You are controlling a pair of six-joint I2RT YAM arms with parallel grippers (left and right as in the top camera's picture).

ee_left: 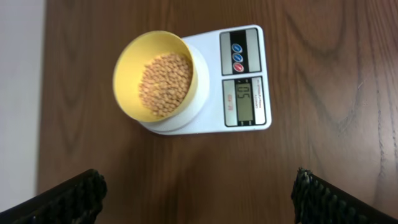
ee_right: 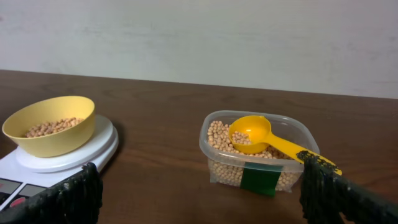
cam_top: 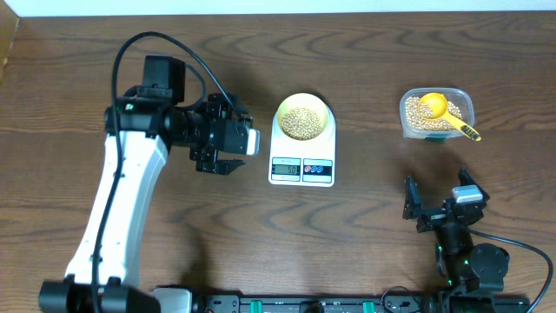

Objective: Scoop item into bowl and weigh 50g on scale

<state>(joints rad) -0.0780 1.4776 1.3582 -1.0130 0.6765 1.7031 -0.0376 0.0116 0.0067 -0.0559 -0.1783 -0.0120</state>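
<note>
The pale yellow bowl (cam_top: 324, 111) sits on the white scale (cam_top: 300, 179) at mid-table, with tan beans (cam_top: 303, 121) covering its bottom. The left wrist view shows the bowl (ee_left: 132, 55), its beans (ee_left: 165, 84) and the scale's lit display (ee_left: 244, 101), which appears to read 50. My left gripper (cam_top: 236, 139) hovers left of the scale, open and empty (ee_left: 199, 193). My right gripper (cam_top: 437, 193) stands open and empty near the front right, facing the clear container (ee_right: 224, 169). That container holds more beans (ee_right: 217, 134), and a yellow scoop (ee_right: 252, 132) rests in it.
The clear container (cam_top: 437, 113) with the scoop (cam_top: 434, 106) stands at the back right, its handle sticking out over the front right rim. A pale wall runs behind the far table edge. Bare brown wood lies between the scale and the container.
</note>
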